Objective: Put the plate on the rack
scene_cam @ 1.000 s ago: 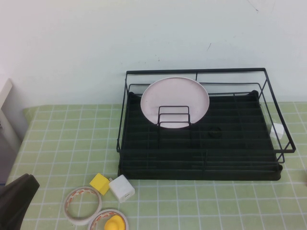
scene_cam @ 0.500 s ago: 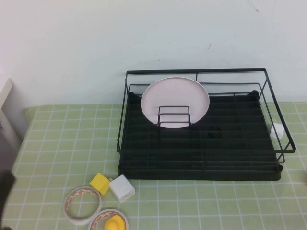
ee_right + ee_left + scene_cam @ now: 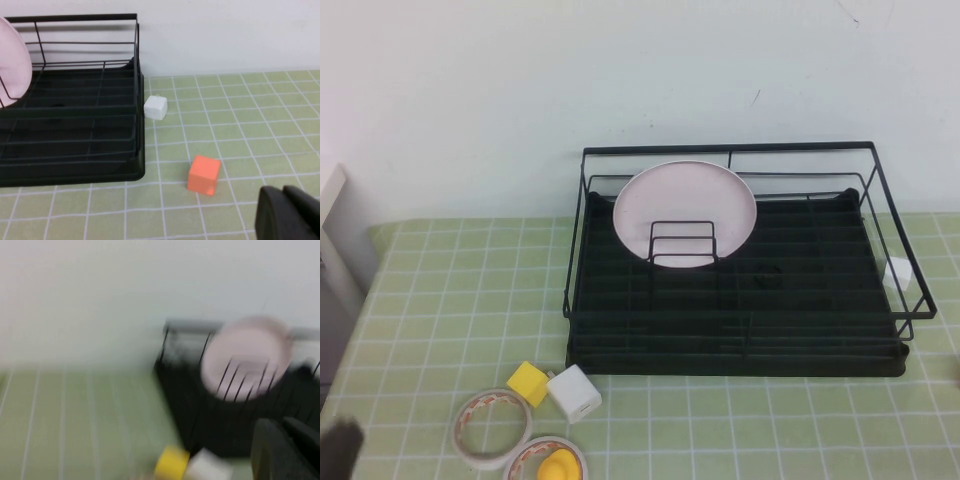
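Observation:
The pale pinkish-white plate (image 3: 685, 208) stands upright in the wire loops at the back left of the black wire rack (image 3: 740, 335). No gripper touches it. My left gripper (image 3: 338, 450) shows only as a dark tip at the bottom left corner of the high view, far from the rack. In the left wrist view the left gripper (image 3: 282, 426) is shut and empty, with the plate (image 3: 245, 357) and rack (image 3: 192, 405) ahead. My right gripper (image 3: 283, 192) is shut and empty over the mat, to the right of the rack (image 3: 75, 125). The plate's edge (image 3: 12, 60) shows there.
A yellow cube (image 3: 528, 383), a white cube (image 3: 574, 392), two tape rolls (image 3: 492, 428) and a yellow duck (image 3: 560, 466) lie in front of the rack's left corner. A white cube (image 3: 155, 107) and an orange cube (image 3: 204, 174) lie to the rack's right. A wall stands behind.
My left gripper has drawn back toward the bottom left corner of the high view, almost out of it. The plate and rack have not moved.

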{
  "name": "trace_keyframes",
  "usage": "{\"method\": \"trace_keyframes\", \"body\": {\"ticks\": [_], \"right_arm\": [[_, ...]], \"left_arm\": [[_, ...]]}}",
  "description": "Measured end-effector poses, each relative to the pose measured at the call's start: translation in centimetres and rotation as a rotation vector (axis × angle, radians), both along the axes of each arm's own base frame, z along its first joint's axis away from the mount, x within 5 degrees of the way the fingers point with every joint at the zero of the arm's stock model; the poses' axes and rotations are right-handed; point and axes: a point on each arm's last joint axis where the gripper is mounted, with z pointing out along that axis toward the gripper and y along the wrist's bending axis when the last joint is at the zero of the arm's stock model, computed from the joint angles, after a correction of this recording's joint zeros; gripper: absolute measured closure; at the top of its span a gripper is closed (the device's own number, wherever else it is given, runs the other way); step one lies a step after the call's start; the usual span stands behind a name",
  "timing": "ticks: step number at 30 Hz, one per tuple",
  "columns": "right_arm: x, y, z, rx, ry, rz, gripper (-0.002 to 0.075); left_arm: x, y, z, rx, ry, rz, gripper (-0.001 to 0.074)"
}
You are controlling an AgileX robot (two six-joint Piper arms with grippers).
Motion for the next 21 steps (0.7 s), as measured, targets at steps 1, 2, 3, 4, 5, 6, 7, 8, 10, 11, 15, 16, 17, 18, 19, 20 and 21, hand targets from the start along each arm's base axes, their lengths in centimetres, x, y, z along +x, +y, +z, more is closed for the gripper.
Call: {"method": "trace_keyframes", "body": {"ticks": [1, 2, 3, 4, 5, 6, 7, 8, 10, 11, 15, 16, 17, 18, 19, 20, 21], "right_arm": [[0.0, 0.0, 0.0, 0.000, 0.000, 0.000, 0.0727], [0.0, 0.0, 0.0, 0.000, 0.000, 0.000, 0.0727], [0.0, 0.0, 0.0, 0.000, 0.000, 0.000, 0.0727], [0.0, 0.0, 0.0, 0.000, 0.000, 0.000, 0.0727], [0.0, 0.0, 0.0, 0.000, 0.000, 0.000, 0.0727], [0.0, 0.0, 0.0, 0.000, 0.000, 0.000, 0.0727], [0.0, 0.0, 0.0, 0.000, 0.000, 0.000, 0.0727], [0.0, 0.0, 0.0, 0.000, 0.000, 0.000, 0.0727], [0.0, 0.0, 0.0, 0.000, 0.000, 0.000, 0.0727], [0.0, 0.0, 0.0, 0.000, 0.000, 0.000, 0.0727], [0.0, 0.0, 0.0, 0.000, 0.000, 0.000, 0.0727], [0.0, 0.0, 0.0, 0.000, 0.000, 0.000, 0.0727], [0.0, 0.0, 0.0, 0.000, 0.000, 0.000, 0.0727], [0.0, 0.0, 0.0, 0.000, 0.000, 0.000, 0.0727], [0.0, 0.0, 0.0, 0.000, 0.000, 0.000, 0.0727], [0.0, 0.0, 0.0, 0.000, 0.000, 0.000, 0.0728], [0.0, 0.0, 0.0, 0.000, 0.000, 0.000, 0.0728]], "left_arm": [[-0.2, 0.1, -0.7, 0.025, 0.057, 0.016, 0.0737], [-0.4, 0.2, -1.4, 0.019, 0.132, 0.037, 0.0737], [-0.6, 0.4, -2.1, 0.008, 0.197, 0.066, 0.0737], [-0.8, 0.5, -2.5, 0.002, 0.244, 0.087, 0.0737], [-0.9, 0.7, -2.8, -0.012, 0.273, 0.118, 0.0737], [-1.0, 0.8, -2.9, -0.019, 0.284, 0.140, 0.0737], [-1.1, 1.0, -3.0, -0.018, 0.286, 0.163, 0.0737], [-1.2, 1.1, -3.0, -0.007, 0.282, 0.181, 0.0737], [-1.3, 1.4, -3.1, 0.037, 0.274, 0.204, 0.0736], [-1.3, 1.5, -3.3, 0.066, 0.275, 0.214, 0.0737], [-1.1, 2.0, -4.1, 0.066, 0.258, 0.271, 0.0737], [-1.1, 2.0, -3.9, 0.036, 0.239, 0.280, 0.0737], [-1.1, 2.0, -3.7, 0.010, 0.213, 0.285, 0.0737], [-1.1, 2.0, -3.5, -0.008, 0.192, 0.289, 0.0737], [-1.2, 2.0, -3.5, -0.019, 0.183, 0.290, 0.0737], [-1.3, 2.0, -3.4, -0.020, 0.174, 0.291, 0.0737], [-1.4, 2.1, -3.4, -0.019, 0.170, 0.291, 0.0737]]}}
